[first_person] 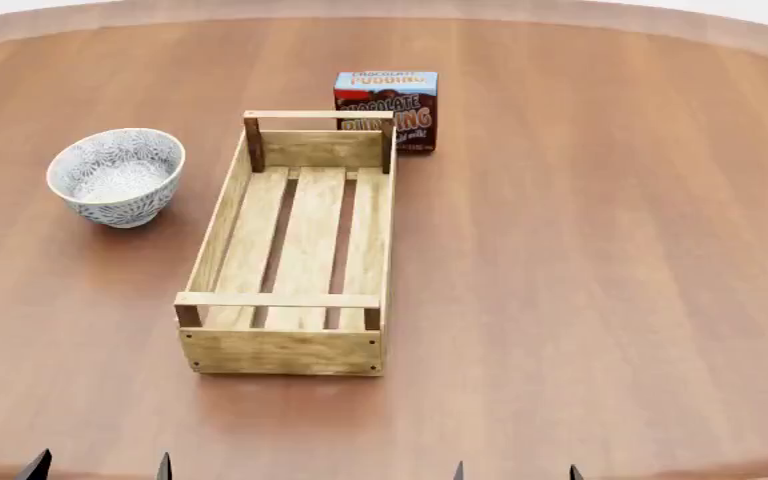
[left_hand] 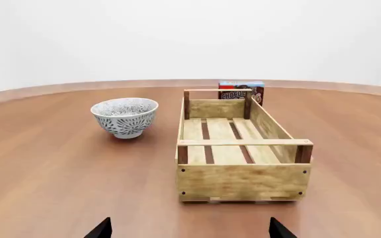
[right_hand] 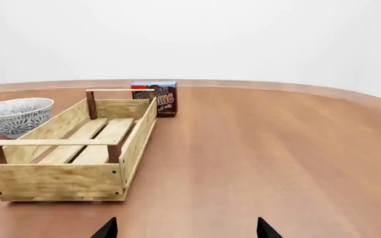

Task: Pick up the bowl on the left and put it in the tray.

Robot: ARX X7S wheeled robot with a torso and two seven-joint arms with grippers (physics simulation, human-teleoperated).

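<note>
Jaws spread wide and empty, both grippers (first_person: pixel 97 466) (first_person: pixel 515 470) hang back while the bowl (first_person: pixel 116 175) sits beside the tray (first_person: pixel 219 218), unreached.

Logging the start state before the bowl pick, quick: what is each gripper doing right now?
Left gripper: open, holding nothing; only its two fingertips show, set wide apart.
Right gripper: open, holding nothing; fingertips likewise apart.
</note>
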